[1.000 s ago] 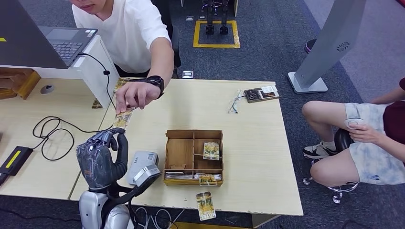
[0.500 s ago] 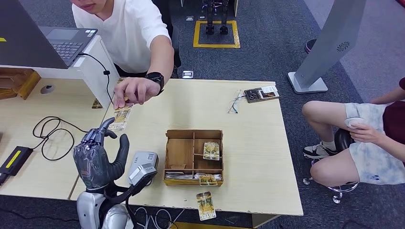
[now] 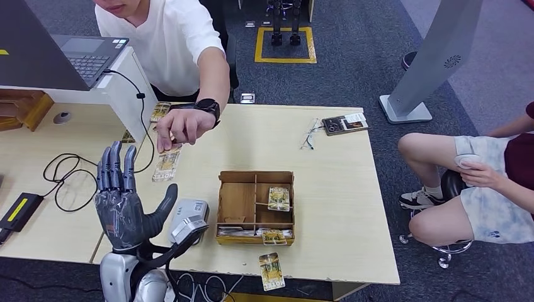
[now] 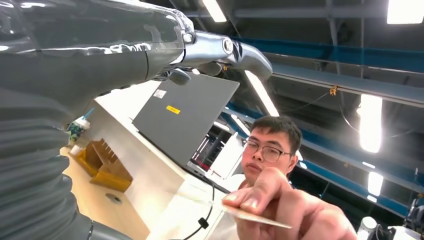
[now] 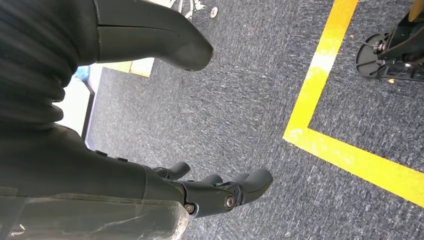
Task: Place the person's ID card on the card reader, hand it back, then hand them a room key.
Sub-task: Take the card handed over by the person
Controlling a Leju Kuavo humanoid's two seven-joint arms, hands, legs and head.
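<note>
The robot's left hand (image 3: 126,204) is standing raised over the near left part of the table (image 3: 327,157), palm up, its fingers (image 3: 114,168) stretched straight and side by side, thumb angled out to the right; it is holding nothing. In the left wrist view the same hand (image 4: 75,60) is reaching out with a finger extended toward the laptop. The right hand (image 5: 165,150) is hanging over grey carpet beside a yellow floor line (image 5: 330,115), its fingers loosely curled, nothing lying in them.

A person in a white shirt (image 3: 167,44) is leaning in from the far side, and the person's hand (image 3: 179,126), wearing a black watch (image 3: 208,106), is pinching the room key card (image 3: 167,162) by its far end. The card is hanging just beyond the robot's fingertips, apart from them. From the left wrist camera the card (image 4: 255,216) is showing edge-on between the person's fingertips.

The grey card reader (image 3: 187,217) is sitting on the table just right of the left hand. Right of it a wooden tray (image 3: 255,207) is holding cards in its compartments, and one room key (image 3: 271,271) is lying on the table near the front edge. A laptop (image 3: 60,50) is standing open at far left, a black cable (image 3: 69,176) is looping across the left table, and another person (image 3: 478,182) is sitting at right.
</note>
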